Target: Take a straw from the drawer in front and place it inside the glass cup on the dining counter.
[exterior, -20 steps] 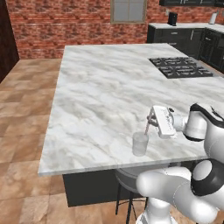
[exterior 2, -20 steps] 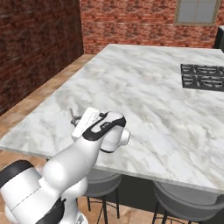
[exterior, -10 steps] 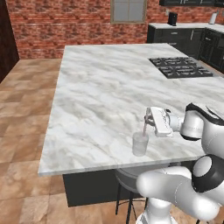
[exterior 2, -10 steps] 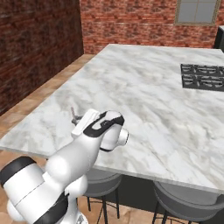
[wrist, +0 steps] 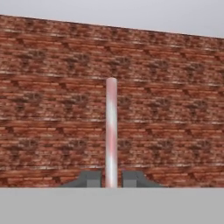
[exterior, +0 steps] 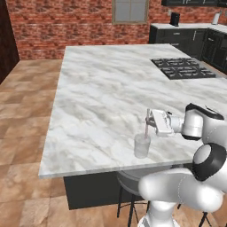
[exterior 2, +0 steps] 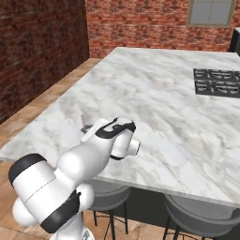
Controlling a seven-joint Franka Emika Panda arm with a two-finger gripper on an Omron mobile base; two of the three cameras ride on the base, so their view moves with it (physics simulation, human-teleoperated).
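The glass cup (exterior: 142, 146) stands upright on the marble dining counter (exterior: 106, 93), close to its near edge. My gripper (exterior: 149, 118) hangs just above and slightly right of the cup, shut on the straw (exterior: 146, 126). The straw is a thin pale pinkish stick, held nearly upright, and its lower end reaches into the cup's mouth. In the hand view the straw (wrist: 111, 131) rises straight up between the two dark fingertips (wrist: 92, 178) of my gripper (wrist: 111, 179). In the right base view my own arm covers the cup on the dining counter (exterior 2: 154, 93). The drawer is out of view.
A black gas cooktop (exterior: 184, 68) (exterior 2: 218, 80) is set into the counter's far right. Grey stools (exterior: 133, 177) (exterior 2: 187, 220) stand under the near edge. A brick wall (wrist: 166, 109) lies beyond, and dark cabinets (exterior: 177, 35) line the back right.
The gripper has barely moved, with the straw still over the cup. The cup has not moved.
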